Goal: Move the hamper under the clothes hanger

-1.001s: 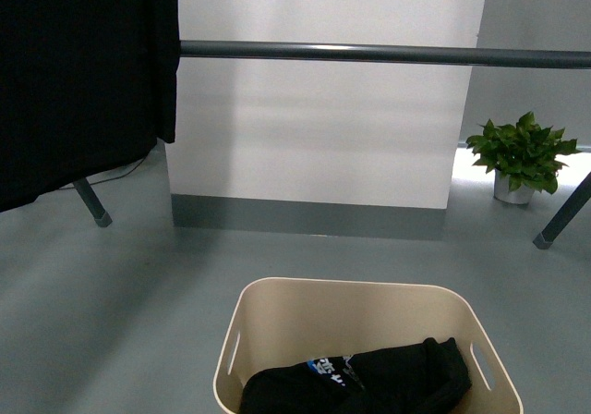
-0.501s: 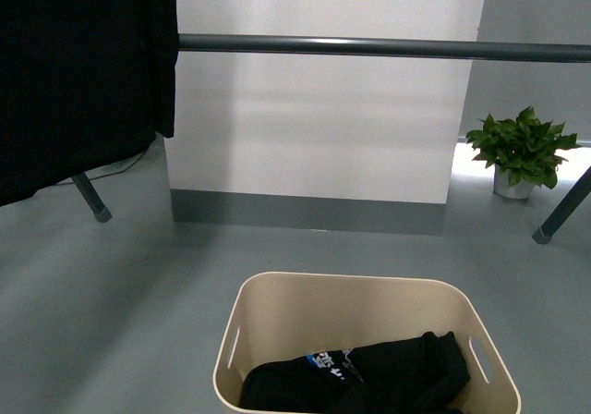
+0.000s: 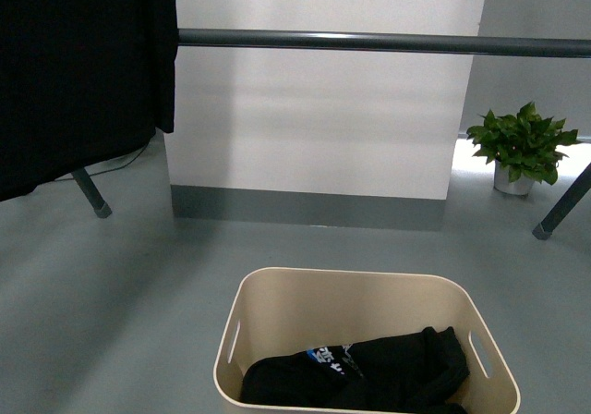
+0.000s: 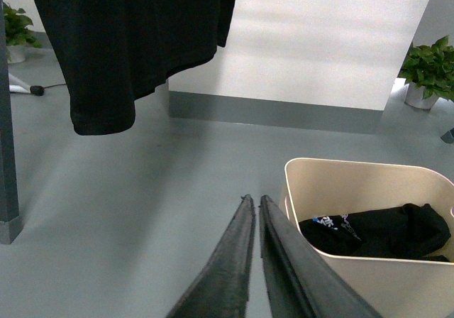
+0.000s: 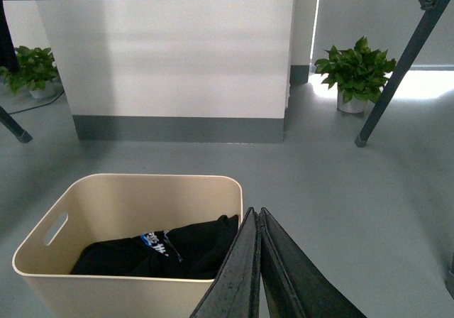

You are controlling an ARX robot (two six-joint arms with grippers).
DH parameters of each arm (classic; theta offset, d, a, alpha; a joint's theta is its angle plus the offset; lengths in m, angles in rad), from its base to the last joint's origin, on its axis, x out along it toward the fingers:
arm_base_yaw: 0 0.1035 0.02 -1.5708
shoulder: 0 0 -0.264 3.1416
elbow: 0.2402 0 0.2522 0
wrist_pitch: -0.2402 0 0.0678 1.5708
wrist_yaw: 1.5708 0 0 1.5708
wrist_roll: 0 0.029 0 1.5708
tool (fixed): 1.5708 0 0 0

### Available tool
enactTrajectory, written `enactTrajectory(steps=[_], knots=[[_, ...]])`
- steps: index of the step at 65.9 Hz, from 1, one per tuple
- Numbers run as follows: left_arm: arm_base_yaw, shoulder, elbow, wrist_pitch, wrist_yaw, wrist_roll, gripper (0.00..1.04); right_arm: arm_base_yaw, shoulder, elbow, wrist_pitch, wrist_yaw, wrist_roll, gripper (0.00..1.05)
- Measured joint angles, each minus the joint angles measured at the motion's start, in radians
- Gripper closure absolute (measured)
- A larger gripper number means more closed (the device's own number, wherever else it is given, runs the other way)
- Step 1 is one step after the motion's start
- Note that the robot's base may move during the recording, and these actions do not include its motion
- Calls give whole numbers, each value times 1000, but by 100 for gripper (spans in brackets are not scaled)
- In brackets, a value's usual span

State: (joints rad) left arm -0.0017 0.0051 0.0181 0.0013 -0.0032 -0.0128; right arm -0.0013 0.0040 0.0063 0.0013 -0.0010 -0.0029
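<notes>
The cream-beige hamper (image 3: 268,312) stands on the grey floor at the bottom of the front view, with black clothing inside. It also shows in the left wrist view (image 4: 369,282) and the right wrist view (image 5: 99,204). The clothes hanger's dark grey bar (image 3: 388,42) runs across above and beyond it, with a large black garment (image 3: 74,72) hanging at the left. My left gripper (image 4: 255,201) is shut and empty, just beside the hamper's one short side. My right gripper (image 5: 257,211) is shut and empty, at the other short side's rim corner. Neither arm shows in the front view.
A white wall panel with a grey skirting (image 3: 305,206) stands behind the rack. A potted plant (image 3: 522,146) sits at the back right, another (image 4: 14,30) at the far left. The rack's slanted legs (image 3: 92,197) (image 3: 563,206) reach the floor on both sides.
The hamper has kept its place relative to the bar, and the bar sits slightly higher in the front view. The view has tilted down slightly.
</notes>
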Motion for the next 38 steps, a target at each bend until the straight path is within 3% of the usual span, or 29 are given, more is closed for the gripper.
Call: enactTrajectory(steps=[5,16,21,25,30,38], knots=[[0,0,0,0,0,0,77,0,0,0,0,0,1,90],[0,0,0,0,0,0,38,0,0,0,0,0,1,50],[0,0,0,0,0,0,25,0,0,0,0,0,1,38],[0,0,0,0,0,0,7,0,0,0,0,0,1,20],[0,0,0,0,0,1,7,0,0,0,0,0,1,7],[0,0,0,0,0,1,7,0,0,0,0,0,1,8]])
